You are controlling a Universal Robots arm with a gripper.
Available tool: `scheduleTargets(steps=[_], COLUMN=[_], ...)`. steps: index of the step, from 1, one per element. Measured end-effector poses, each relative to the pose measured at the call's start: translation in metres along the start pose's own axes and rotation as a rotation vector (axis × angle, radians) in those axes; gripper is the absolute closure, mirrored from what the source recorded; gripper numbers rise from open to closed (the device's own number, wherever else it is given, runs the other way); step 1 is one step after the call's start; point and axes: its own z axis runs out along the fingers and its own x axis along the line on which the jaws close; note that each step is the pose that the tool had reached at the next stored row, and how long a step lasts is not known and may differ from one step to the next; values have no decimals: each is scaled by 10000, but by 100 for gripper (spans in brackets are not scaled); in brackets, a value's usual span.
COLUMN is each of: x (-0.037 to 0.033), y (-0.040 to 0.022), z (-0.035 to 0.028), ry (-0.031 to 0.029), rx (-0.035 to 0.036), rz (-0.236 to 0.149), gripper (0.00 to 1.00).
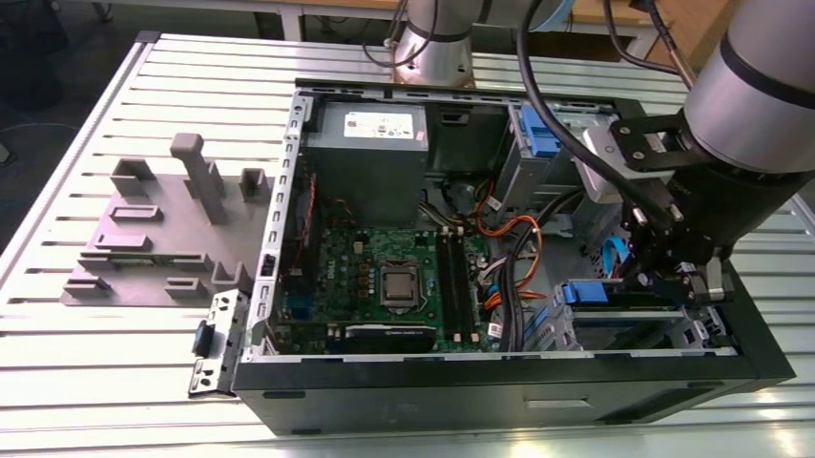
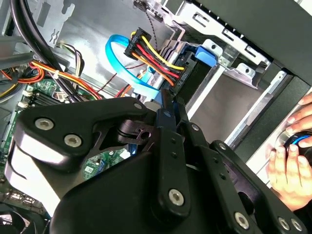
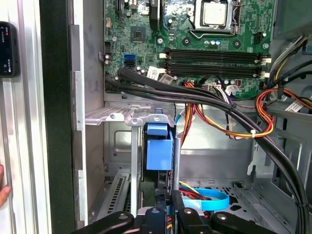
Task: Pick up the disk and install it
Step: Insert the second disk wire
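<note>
Reaching down into the open computer case (image 1: pixel 510 367), the gripper (image 1: pixel 675 281) in the exterior view sits low at the case's corner toward the exterior view's right, directly over the drive bay (image 1: pixel 624 329). The blue-framed disk (image 1: pixel 598 294) stands on edge in that bay just beside the fingertips, its blue tab toward the motherboard (image 1: pixel 382 277). The arm probably comes in from above because the bay opens upward and the cable bundle (image 1: pixel 510 248) crowds one side. A grey fixture block (image 1: pixel 166 229) lies on the slatted table (image 1: pixel 76 382), well apart from the work.

In the second wrist view the gripper's black linkage (image 2: pixel 161 165) takes up the foreground, the fingers (image 2: pixel 168 109) drawn close together on a thin blue edge that looks like the disk's frame. Ahead sit the bay's metal rails (image 2: pixel 229 63), a light blue data ribbon (image 2: pixel 122 58) and red, yellow and black power leads (image 2: pixel 156 56). A person's hand (image 2: pixel 292 161) rests on something round outside the case.

In the first wrist view the disk (image 3: pixel 159 151) stands upright between the bay's two rails, directly ahead of the fingertips (image 3: pixel 168 212), which are closed narrowly at its near edge. I judge the claw clenched on the disk, which is already partly seated in its slot.
</note>
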Motion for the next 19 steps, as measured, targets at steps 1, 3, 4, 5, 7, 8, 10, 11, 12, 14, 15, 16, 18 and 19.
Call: scheduleTargets(steps=[1,3,4,5,7,8,10,11,12,14,15,16,18,19], x=[4,14,19,24,29,32,36,38,39,42,43,45,48,49], y=[-1,0,-1,-1,0,0,0,0,1,1,2,2,3,3], z=[1,1,1,2,3,4,6,8,10,15,17,19,22,23], ry=[-8,-11,-13,-14,-18,-22,-30,-36,-40,-48,-54,-62,-92,-113], rx=[0,0,0,0,0,0,0,0,1,0,0,0,1,1], rz=[5,7,7,7,7,8,9,10,11,12,13,14,19,22], gripper=[84,84,84,84,84,84,84,84,84,84,84,84,84,84])
